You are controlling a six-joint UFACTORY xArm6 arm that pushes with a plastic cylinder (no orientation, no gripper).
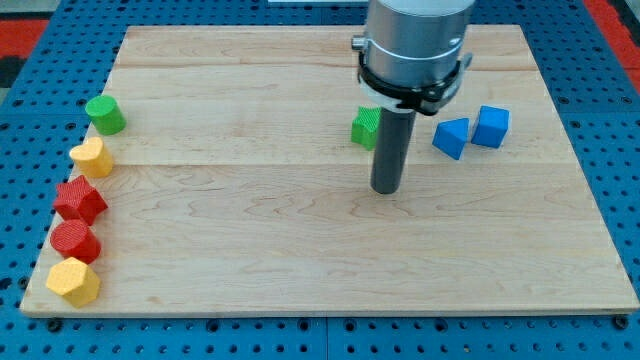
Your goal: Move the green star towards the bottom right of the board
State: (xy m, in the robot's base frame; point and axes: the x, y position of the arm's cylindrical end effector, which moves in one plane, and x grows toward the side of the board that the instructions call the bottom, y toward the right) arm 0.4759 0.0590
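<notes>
Currently moving slowly with my tip (386,189) on bare wood just below and slightly to the view's right of the green star (365,127), which sits above the middle of the board (300,260), half hidden behind the rod. No gripper here to spread or press: just a plain rod, holding nothing. Wrong side for the push as judged from this spot. Better to circle round to the star's upper-left side without clipping it, then drive diagonally toward the view's bottom right. Worth keeping the line through the star's centre, since its points will likely let it spin off the rod. Should pass below the blue triangular block (452,137) and blue cube (491,126) sitting just to the right.
</notes>
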